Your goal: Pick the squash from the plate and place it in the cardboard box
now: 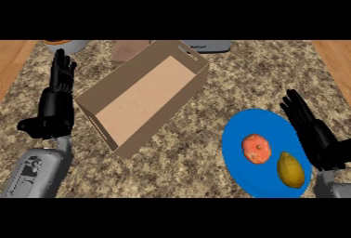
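Note:
A blue plate (243,135) lies at the lower right of the speckled counter. On it sit a yellow-olive squash (290,170) near the plate's lower right and an orange-red round fruit (256,148) to its left. My right hand (314,132) is open, fingers straight, over the plate's right rim, just above and right of the squash, holding nothing. A cardboard box (137,100), open-topped and turned diagonally, stands in the middle with nothing inside. My left hand (56,100) rests open at the left, fingers up, beside the box.
At the back edge stand a bowl (65,44) at far left, a brownish block (130,49) behind the box, and a grey appliance (205,45). Wooden floor shows beyond both sides of the counter.

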